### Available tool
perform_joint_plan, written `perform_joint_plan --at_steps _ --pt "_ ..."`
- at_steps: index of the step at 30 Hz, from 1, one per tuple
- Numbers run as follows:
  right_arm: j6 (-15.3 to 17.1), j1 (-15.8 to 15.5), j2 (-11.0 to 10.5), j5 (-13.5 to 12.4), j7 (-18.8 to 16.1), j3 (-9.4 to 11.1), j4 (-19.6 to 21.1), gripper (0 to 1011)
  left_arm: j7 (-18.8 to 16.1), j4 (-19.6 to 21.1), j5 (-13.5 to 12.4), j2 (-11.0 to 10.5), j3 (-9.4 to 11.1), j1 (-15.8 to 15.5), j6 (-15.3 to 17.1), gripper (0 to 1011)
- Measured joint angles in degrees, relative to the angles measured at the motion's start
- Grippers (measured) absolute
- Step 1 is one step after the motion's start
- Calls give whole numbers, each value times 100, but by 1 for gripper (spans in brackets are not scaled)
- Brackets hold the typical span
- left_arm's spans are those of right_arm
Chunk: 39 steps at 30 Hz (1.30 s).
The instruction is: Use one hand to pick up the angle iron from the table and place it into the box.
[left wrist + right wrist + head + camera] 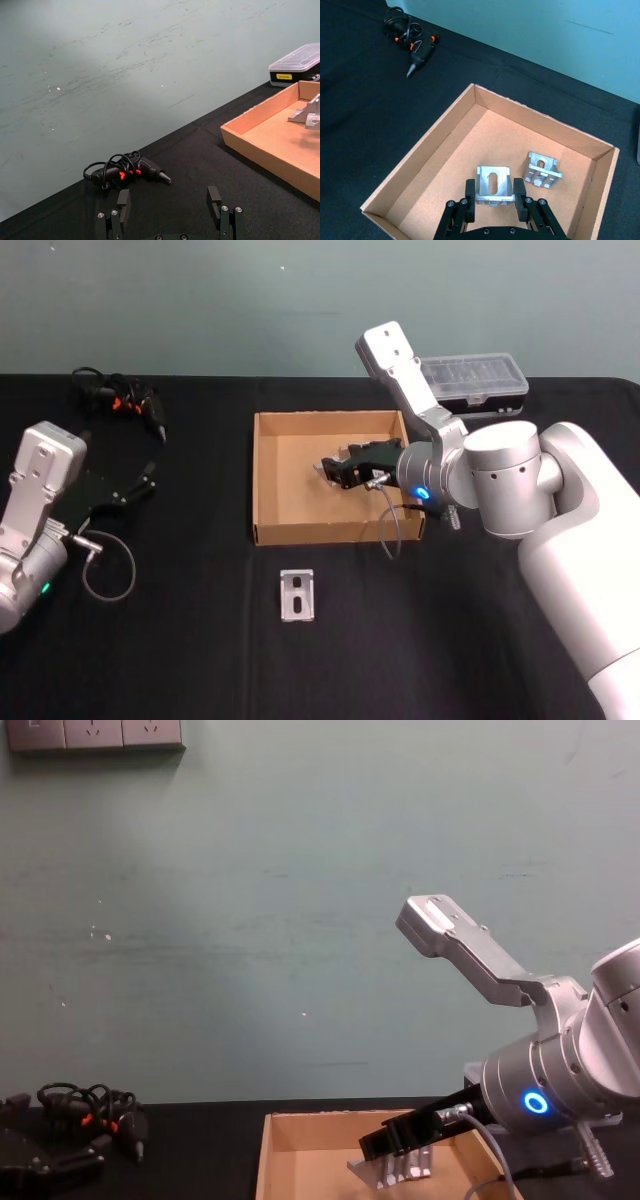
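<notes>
The angle iron (493,184) is between the two black fingers of the right gripper (494,187), which are opening away from its side edges. It is inside the outline of the box (420,155), near the middle, with its slotted face turned up to the wrist camera. Whether its lower edge touches the cardboard floor cannot be told. In the chest view the same piece (392,1166) is seen under the gripper, below the rim of the box.

A second angle iron (543,170) is seen lying on the box floor just beside the first one, apart from it. A third angle iron (297,595) is left flat on the table (180,640), in front of the box's near wall.

The right gripper (332,472) is reached over the box (268,480) from the right, its blue ring lit. The left gripper (169,196) is kept at the table's left side, well apart from the box, with its fingers spread and nothing between them.

A black corded tool with orange marks (130,400) is seen at the far left, and a clear-lidded case (480,380) behind the box on the right.
</notes>
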<state>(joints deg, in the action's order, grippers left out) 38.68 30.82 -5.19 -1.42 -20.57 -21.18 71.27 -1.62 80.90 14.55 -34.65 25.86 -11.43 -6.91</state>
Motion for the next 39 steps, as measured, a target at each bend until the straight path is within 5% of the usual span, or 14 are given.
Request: perform_joint_plan --at_steps 5,22,33,39 --pt "4 -3 -2 -2 0 1 5 479 0 0 0 0 0 0 0 1000" --pt "10 -8 -4 -8 -1 1 13 979 0 0 0 0 0 0 0 1000" --pt "19 -58 -71 65 -17 -91 185 1000 0 0 0 0 0 0 0 1000" --pt "232 -385 -276 59 -218 -136 925 1000 0 0 0 0 0 0 0 1000"
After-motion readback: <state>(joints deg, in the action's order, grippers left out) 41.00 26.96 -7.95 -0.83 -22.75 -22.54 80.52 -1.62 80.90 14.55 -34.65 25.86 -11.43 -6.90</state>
